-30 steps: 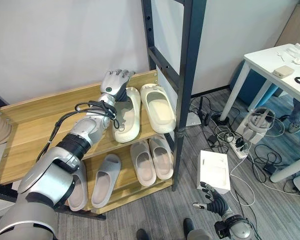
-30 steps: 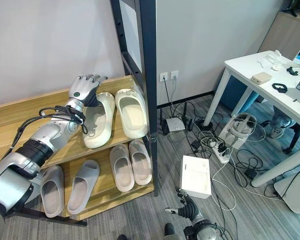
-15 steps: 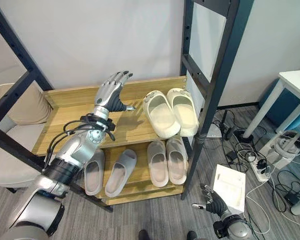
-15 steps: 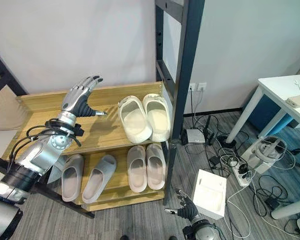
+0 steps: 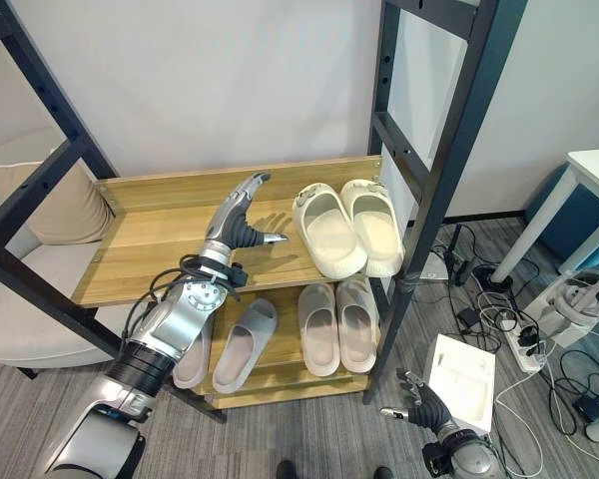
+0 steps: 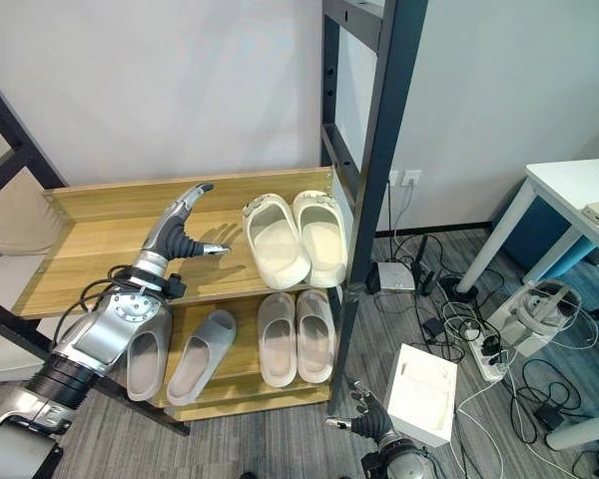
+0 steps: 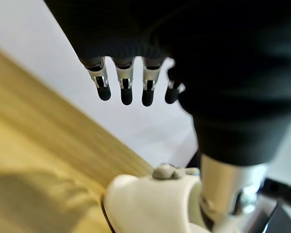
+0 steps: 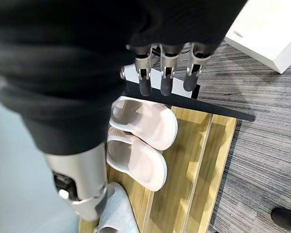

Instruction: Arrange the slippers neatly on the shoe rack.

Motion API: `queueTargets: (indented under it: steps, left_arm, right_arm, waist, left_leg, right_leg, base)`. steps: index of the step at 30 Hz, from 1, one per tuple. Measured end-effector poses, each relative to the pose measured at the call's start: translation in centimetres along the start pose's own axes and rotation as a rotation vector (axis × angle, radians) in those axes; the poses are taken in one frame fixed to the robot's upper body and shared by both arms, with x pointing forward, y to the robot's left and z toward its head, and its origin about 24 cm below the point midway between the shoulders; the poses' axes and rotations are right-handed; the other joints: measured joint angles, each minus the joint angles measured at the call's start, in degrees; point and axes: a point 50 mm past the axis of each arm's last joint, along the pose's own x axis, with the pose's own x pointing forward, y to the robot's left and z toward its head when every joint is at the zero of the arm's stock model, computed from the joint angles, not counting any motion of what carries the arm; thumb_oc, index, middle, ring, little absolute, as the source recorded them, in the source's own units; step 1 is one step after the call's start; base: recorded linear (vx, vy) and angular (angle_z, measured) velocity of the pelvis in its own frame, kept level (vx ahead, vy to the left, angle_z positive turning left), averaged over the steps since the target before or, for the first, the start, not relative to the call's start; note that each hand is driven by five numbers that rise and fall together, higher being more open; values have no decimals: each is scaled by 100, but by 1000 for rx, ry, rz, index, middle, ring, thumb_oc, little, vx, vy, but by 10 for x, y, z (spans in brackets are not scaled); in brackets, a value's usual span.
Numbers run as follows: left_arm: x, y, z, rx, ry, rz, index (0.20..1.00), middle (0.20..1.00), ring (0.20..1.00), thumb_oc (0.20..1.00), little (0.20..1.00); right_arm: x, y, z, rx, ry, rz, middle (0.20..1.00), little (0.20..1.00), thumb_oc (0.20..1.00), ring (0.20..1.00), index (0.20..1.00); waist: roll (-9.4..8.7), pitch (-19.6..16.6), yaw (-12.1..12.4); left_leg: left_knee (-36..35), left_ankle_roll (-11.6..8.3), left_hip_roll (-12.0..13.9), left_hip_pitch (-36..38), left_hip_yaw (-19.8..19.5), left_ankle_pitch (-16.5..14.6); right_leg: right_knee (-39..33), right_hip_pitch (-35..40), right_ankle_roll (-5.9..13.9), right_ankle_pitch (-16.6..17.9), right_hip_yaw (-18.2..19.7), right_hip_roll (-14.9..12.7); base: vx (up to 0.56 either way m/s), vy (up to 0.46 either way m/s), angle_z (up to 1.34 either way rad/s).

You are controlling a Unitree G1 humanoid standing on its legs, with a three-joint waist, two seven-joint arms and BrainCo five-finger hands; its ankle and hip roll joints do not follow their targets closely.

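A pair of cream slippers (image 5: 327,230) lies side by side at the right end of the rack's wooden upper shelf (image 5: 150,244), toes toward the wall. My left hand (image 5: 235,215) hovers over that shelf just left of the pair, open with straight fingers (image 7: 123,90), holding nothing; one cream slipper (image 7: 150,204) shows close by it. On the lower shelf a beige pair (image 5: 337,324) sits at the right and a grey pair (image 5: 225,347) at the left. My right hand (image 5: 424,407) hangs low near the floor, open, fingers (image 8: 165,73) relaxed.
A black metal post (image 5: 434,190) stands at the rack's right end. A white box (image 5: 464,367), a power strip and loose cables (image 5: 524,339) lie on the floor to the right. A white table (image 5: 594,175) is at far right, a beige cushion (image 5: 40,195) at left.
The camera has swung left. My left hand has come off the left cream slipper and drawn back to the left, now over the bare shelf. The right hand has stayed low.
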Motion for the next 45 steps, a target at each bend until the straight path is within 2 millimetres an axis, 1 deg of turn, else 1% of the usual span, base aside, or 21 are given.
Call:
queueTargets:
  steps: [1,6,10,11,12,14,18,20,21,25,29,30,32,35,39,41,45]
  left_arm:
    - [3,-6,-2,-89,31,18,1000,1000,1000,1000,1000]
    - [6,-9,-1,-255,66,51,1000,1000,1000,1000,1000]
    - [13,-8,5,-257,45,51,1000,1000,1000,1000,1000]
    - [14,-8,4,-253,49,50,1000,1000,1000,1000,1000]
    - [19,-11,-2,-225,83,34,1000,1000,1000,1000,1000]
    - [18,-14,-5,-214,99,24,1000,1000,1000,1000,1000]
    - [21,-21,-13,-130,139,-10,1000,1000,1000,1000,1000]
    - [25,-22,-19,-57,162,-27,1000,1000,1000,1000,1000]
    - [29,-20,-22,-7,175,-23,1000,1000,1000,1000,1000]
    - [37,-13,-26,91,195,-7,1000,1000,1000,1000,1000]
    - [37,-9,-32,175,207,-14,1000,1000,1000,1000,1000]
    - [38,-7,-34,232,202,-27,1000,1000,1000,1000,1000]
    - [39,3,-37,345,192,-35,1000,1000,1000,1000,1000]
    - [38,18,-39,491,163,-38,1000,1000,1000,1000,1000]
    - [37,30,-42,605,163,-32,1000,1000,1000,1000,1000]
    - [35,43,-46,676,170,-19,1000,1000,1000,1000,1000]
    - [34,53,-46,706,177,4,1000,1000,1000,1000,1000]
  right_arm:
    - [0,0,0,-1,0,-1,1000,1000,1000,1000,1000]
    - [0,-1,1,-3,-1,-7,1000,1000,1000,1000,1000]
    - [0,-1,0,-3,2,-7,1000,1000,1000,1000,1000]
    - [0,-1,0,-3,2,-6,1000,1000,1000,1000,1000]
    - [0,-1,0,-5,2,-5,1000,1000,1000,1000,1000]
    - [0,0,0,-6,2,-2,1000,1000,1000,1000,1000]
    - [-1,0,-1,-6,4,-3,1000,1000,1000,1000,1000]
    - [-1,-1,-1,-8,6,-4,1000,1000,1000,1000,1000]
    - [-1,-1,-1,-9,5,-4,1000,1000,1000,1000,1000]
    - [-2,-2,-3,-12,11,-6,1000,1000,1000,1000,1000]
    - [-6,-4,-8,-17,27,-9,1000,1000,1000,1000,1000]
    - [-6,-4,-8,-17,27,-10,1000,1000,1000,1000,1000]
    - [-7,-5,-9,-22,29,-10,1000,1000,1000,1000,1000]
    - [-9,-6,-11,-24,32,-13,1000,1000,1000,1000,1000]
    - [-10,-6,-12,-22,35,-12,1000,1000,1000,1000,1000]
    - [-10,-6,-12,-21,31,-12,1000,1000,1000,1000,1000]
    - [-9,-5,-10,-20,18,-11,1000,1000,1000,1000,1000]
  waist:
    - [9,-6,-9]
    - [56,-35,-120]
    - [86,-53,-140]
    - [93,-58,-145]
    - [112,-63,-161]
    - [117,-64,-245]
    - [121,-63,-324]
    - [121,-62,-357]
    - [121,-63,-382]
    - [133,-67,-408]
    - [140,-72,-414]
    - [140,-72,-413]
    - [144,-72,-414]
    - [149,-73,-425]
    - [146,-70,-419]
    - [131,-60,-417]
    - [83,-28,-397]
  left_leg:
    - [0,0,-1,0,2,0]
    - [-1,0,2,-4,16,-5]
    - [0,-1,14,-1,93,-9]
    - [0,-8,17,0,127,-22]
    - [0,-7,16,-3,141,-31]
    - [-1,-4,17,-6,147,-32]
    - [0,-4,20,-10,165,-32]
    - [0,-5,22,-10,175,-33]
    - [0,-6,26,-10,201,-34]
    - [-1,-13,34,-10,309,-56]
    - [-1,-14,38,-10,350,-56]
    - [-1,-15,42,-8,383,-57]
    - [-1,-40,48,-1,441,-91]
    - [-2,-34,44,-8,448,-98]
    - [-2,-33,44,-20,443,-97]
    - [-2,-5,43,-20,441,-76]
    - [-1,-3,38,-17,416,-73]
  right_leg:
    - [0,-2,23,-18,0,-2]
    - [-1,-15,50,-43,10,-3]
    - [0,-40,49,-44,66,1]
    - [-1,-78,49,-43,104,1]
    - [-1,-88,49,-38,121,-2]
    - [-1,-97,49,-41,126,-2]
    - [-1,-117,49,-41,148,0]
    - [-1,-120,48,-41,152,1]
    - [-1,-126,49,-42,164,1]
    - [-1,-190,49,-30,288,1]
    - [-1,-206,45,-19,318,2]
    - [-1,-217,44,-14,338,4]
    - [-1,-246,36,-6,419,5]
    - [-1,-265,45,18,435,0]
    - [-1,-274,45,21,430,1]
    - [-1,-241,43,22,419,2]
    - [-2,-210,0,44,372,-1]
  base:
    - [0,0,0]
    - [2,0,-1]
    - [18,-4,-7]
    - [28,-9,-13]
    - [27,-8,-11]
    - [16,-4,-3]
    - [6,-4,-1]
    - [23,-17,-3]
    - [25,-17,-5]
    - [23,-20,-13]
    - [17,-20,-7]
    - [9,-10,-8]
    - [9,-11,-16]
    - [2,-5,-6]
    - [0,0,0]
    - [0,0,0]
    - [-1,6,5]
